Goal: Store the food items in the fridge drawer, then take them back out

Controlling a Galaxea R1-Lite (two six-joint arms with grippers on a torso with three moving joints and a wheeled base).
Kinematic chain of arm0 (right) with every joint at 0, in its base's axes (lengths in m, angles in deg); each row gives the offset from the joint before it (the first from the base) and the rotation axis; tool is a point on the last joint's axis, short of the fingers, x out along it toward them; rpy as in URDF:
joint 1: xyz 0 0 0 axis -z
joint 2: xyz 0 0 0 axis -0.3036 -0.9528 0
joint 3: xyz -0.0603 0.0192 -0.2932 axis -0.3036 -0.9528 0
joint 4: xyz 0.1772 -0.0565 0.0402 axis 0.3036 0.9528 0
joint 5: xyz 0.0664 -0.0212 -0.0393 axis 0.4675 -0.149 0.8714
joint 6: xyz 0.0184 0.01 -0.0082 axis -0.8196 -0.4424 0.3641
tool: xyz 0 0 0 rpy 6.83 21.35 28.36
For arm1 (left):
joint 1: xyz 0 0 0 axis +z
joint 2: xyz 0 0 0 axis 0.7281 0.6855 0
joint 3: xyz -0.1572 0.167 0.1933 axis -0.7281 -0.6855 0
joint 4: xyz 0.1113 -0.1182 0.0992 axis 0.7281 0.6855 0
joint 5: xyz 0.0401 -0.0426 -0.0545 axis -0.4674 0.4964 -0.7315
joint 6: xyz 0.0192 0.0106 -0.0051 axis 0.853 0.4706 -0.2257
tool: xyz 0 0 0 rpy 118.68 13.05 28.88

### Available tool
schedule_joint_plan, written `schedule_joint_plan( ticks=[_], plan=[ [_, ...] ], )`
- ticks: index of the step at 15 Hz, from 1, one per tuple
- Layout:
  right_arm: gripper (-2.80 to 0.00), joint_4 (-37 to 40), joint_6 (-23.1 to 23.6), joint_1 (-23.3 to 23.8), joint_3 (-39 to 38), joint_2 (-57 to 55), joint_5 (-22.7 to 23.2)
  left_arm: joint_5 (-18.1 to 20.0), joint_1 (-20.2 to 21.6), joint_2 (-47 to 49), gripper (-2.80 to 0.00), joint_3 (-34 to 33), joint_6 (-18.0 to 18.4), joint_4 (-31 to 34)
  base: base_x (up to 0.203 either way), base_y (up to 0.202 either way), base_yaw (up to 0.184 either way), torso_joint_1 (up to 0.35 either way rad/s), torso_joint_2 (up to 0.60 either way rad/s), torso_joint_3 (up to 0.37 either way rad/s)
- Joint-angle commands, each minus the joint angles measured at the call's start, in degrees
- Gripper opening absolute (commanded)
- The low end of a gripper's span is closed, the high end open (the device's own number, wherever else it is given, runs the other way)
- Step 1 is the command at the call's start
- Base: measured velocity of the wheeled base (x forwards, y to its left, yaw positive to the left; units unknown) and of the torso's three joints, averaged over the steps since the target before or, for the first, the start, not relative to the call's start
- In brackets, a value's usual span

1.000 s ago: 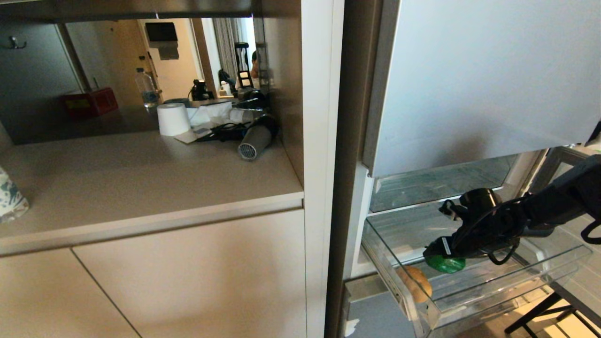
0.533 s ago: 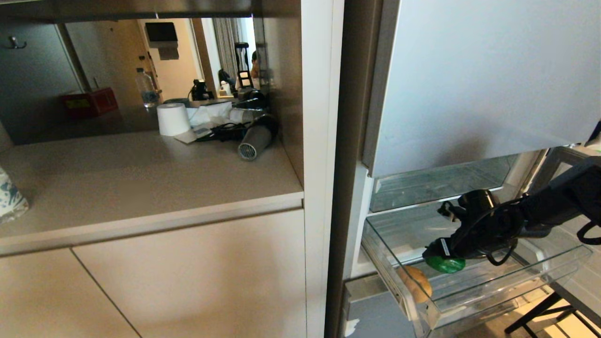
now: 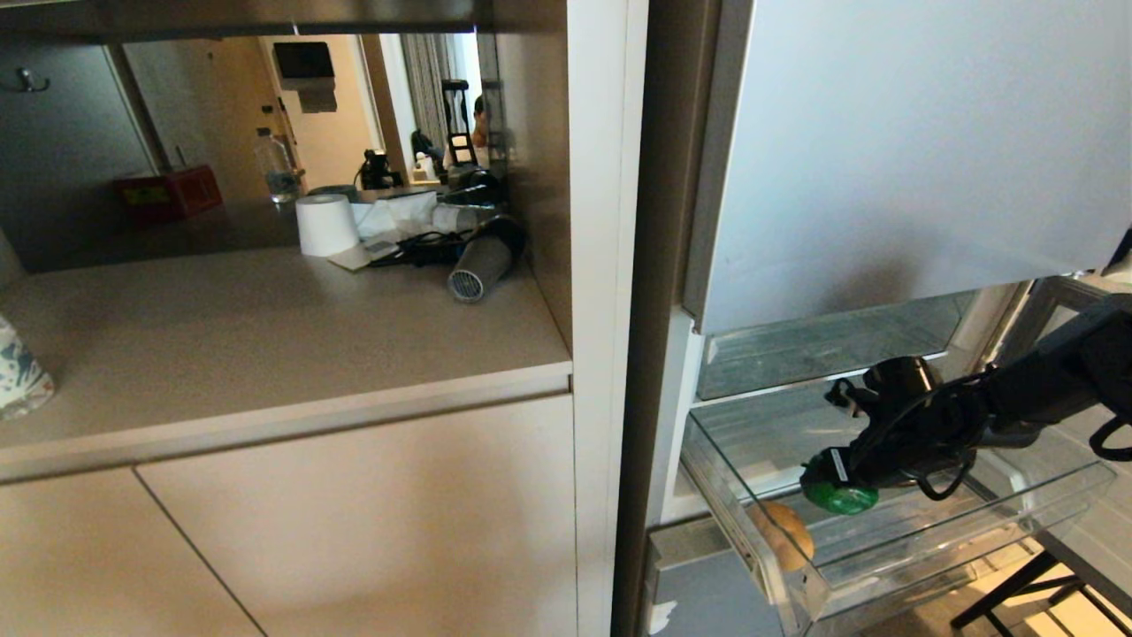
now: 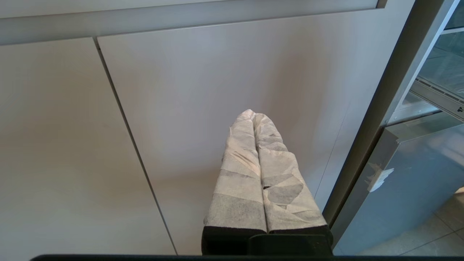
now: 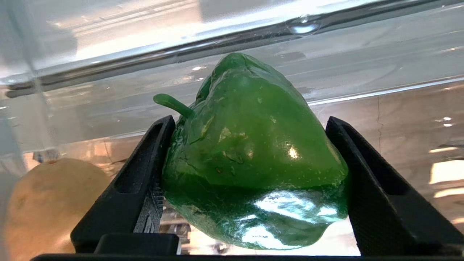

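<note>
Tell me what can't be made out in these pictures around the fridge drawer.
- Bell pepper: head view, mostly hidden by the right pincer.
- Whether the pepper rests on the drawer floor: right wrist view, underside cut off.
- Potato: right wrist view, cut off by the edge.
- Left pincer: absent from head view.

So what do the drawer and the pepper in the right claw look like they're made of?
Drawer: clear rigid plastic, probably; the floor shows through its walls and the edges glint. Pepper: glossy, waxy green skin with sharp highlights; that even shine could mean real or plastic, can't tell. The right claw has its black fingers against the pepper's sides.
</note>
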Motion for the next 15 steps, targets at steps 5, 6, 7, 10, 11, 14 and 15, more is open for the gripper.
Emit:
schedule_joint_plan(
  ticks=[5, 6, 7, 10, 11, 14, 15],
  plan=[
    [-2.80, 0.0, 0.0, -0.1, -3.5, 8.6, 0.1, 0.0, 0.0, -0.1, -2.80, -0.6, 0.0, 0.0, 0.000, 0.000, 0.000, 0.000, 0.00, 0.000],
    [-2.80, 0.0, 0.0, -0.1, -4.2, 9.9, 0.1, 0.0, 0.0, -0.1, -2.80, -0.6, 0.0, 0.0, 0.000, 0.000, 0.000, 0.000, 0.00, 0.000],
    [-2.80, 0.0, 0.0, -0.2, -5.0, 11.3, 0.1, 0.0, 0.0, -0.1, -2.80, -0.6, 0.0, 0.0, 0.000, 0.000, 0.000, 0.000, 0.00, 0.000],
    [-2.80, 0.0, 0.0, -0.5, -7.7, 15.7, 0.0, 0.0, 0.0, -0.1, -2.80, -0.6, 0.0, 0.0, 0.000, 0.000, 0.000, 0.000, 0.00, 0.000],
    [-2.80, 0.0, 0.0, -0.7, -8.6, 17.2, 0.0, 0.0, 0.0, -0.1, -2.80, -0.6, 0.0, 0.0, 0.000, 0.000, 0.000, 0.000, 0.00, 0.000],
    [-2.80, 0.0, 0.1, -1.8, -12.1, 22.3, -0.1, 0.0, 0.0, -0.1, -2.80, -0.6, 0.0, 0.0, 0.000, 0.000, 0.000, 0.000, 0.00, 0.000],
    [-2.80, 0.0, 0.3, -2.1, -13.4, 24.1, -0.1, 0.0, 0.0, -0.1, -2.80, -0.6, 0.0, 0.0, 0.000, 0.000, 0.000, 0.000, 0.00, 0.000]
  ],
)
